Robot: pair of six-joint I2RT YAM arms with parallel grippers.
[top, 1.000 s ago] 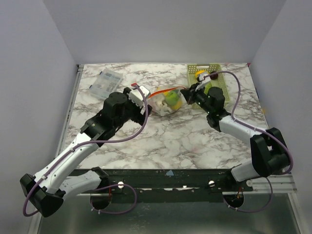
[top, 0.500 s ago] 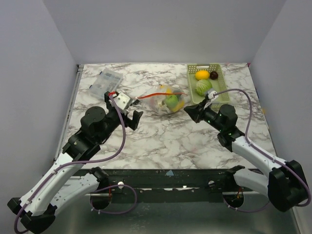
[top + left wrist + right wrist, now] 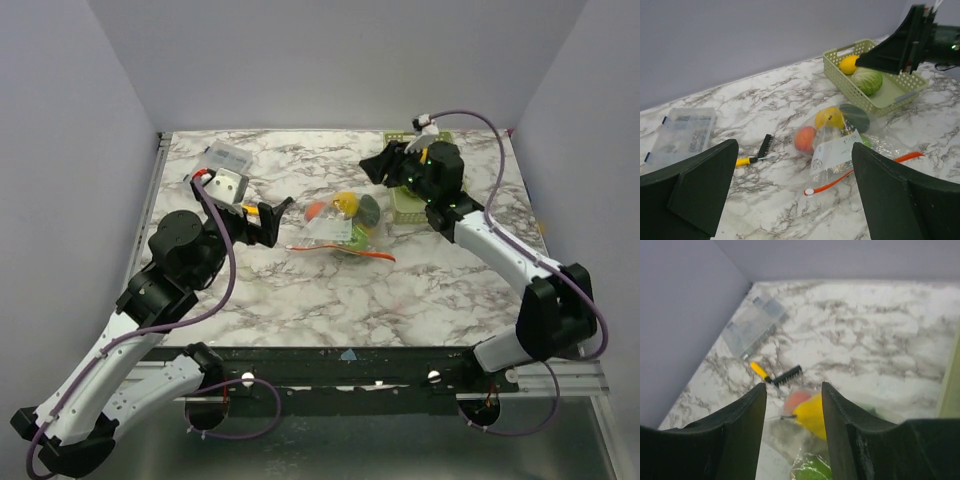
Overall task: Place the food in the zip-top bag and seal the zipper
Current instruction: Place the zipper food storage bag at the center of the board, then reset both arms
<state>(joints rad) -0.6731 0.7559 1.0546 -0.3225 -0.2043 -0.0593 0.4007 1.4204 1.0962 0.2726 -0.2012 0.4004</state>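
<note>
Release of the zip-top bag (image 3: pixel 335 232) at mid-table, food (image 3: pixel 346 206) inside, zipper (image 3: pixel 362 251) now on its near side, likely unsealed; left gripper (image 3: pixel 279 221) drawn back, right gripper (image 3: pixel 372 170) gone beside the basket (image 3: pixel 404 207), fingers of both apart, empty.

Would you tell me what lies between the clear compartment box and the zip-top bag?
A small yellow-handled screwdriver and a black ridged strip lie there, touching neither the box nor the bag; the left wrist view shows them.
</note>
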